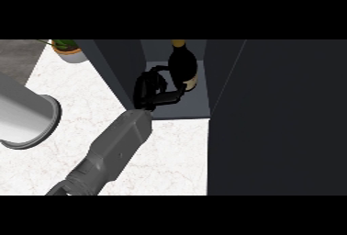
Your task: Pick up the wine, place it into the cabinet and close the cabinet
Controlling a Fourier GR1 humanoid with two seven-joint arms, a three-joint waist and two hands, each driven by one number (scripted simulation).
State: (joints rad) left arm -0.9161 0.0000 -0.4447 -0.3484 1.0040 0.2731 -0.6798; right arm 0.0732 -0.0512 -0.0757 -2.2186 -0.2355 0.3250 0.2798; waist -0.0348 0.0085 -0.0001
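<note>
The dark wine bottle (184, 62) with a pale label stands upright inside the open cabinet (177, 111), on its grey floor near the back. My left hand (152, 89) reaches into the cabinet from the lower left. Its fingers curl against the bottle's left side and its thumb sits at the bottle's lower part. The bottle's base is mostly in view. The open cabinet door (278, 119) is a large dark panel filling the right of the view. My right hand does not show.
A big grey cylindrical pot (24, 119) stands on the white marble counter (176, 156) at the left. A potted plant (68, 48) sits at the back left, beside the cabinet's dark left wall (112, 69).
</note>
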